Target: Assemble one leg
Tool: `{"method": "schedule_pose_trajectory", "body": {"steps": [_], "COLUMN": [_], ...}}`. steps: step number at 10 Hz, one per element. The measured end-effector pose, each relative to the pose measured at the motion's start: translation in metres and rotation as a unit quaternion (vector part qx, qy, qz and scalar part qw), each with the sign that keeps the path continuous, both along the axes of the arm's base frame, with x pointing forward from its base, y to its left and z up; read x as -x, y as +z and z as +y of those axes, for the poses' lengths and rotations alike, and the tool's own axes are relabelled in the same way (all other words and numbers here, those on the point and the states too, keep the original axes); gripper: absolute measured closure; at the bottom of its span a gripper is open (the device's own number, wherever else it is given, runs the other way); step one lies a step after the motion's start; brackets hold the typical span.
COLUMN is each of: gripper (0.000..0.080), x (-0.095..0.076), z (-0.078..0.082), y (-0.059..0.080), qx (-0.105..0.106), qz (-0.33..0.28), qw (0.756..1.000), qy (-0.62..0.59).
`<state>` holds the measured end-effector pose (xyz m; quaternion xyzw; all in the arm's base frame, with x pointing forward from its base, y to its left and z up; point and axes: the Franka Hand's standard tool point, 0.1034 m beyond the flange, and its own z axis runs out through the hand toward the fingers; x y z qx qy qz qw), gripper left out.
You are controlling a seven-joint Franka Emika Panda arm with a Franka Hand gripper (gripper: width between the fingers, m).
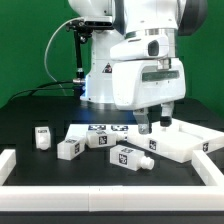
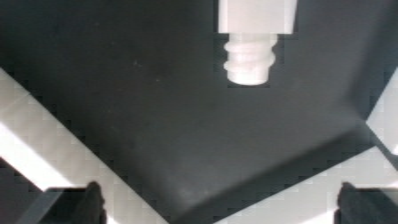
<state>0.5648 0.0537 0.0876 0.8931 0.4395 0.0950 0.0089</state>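
Where the white rail borders the front of the black surface, we find the nearest leg lying on its side, tag facing the camera. Behind it, toward the exterior view's left, lie a second leg, a third leg and, apart from these, a fourth leg. Toward the exterior view's right rests the rimmed panel. The tool hangs low in front of the panel. In the wrist view the tool is released, its fingers spread wide. One leg lies beyond them, peg end toward the tool; we cannot tell which of the four it is.
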Motion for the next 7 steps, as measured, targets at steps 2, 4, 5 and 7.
{"method": "schedule_pose_trajectory", "body": {"steps": [2,4,5,7], "gripper": [0.0150,0.0150,0.0150,0.0150], "x": [0.001,0.003,0.009,0.020], "z": [0.000,-0.001,-0.002,-0.007], "y": [-0.001,-0.001,-0.002,-0.011], "qx": [0.000,0.001,0.007,0.007], "qz": [-0.002,0.003,0.028,0.056], "qw": [1.000,1.000,0.999,0.997], "qy": [0.000,-0.003,-0.016,-0.059]}}
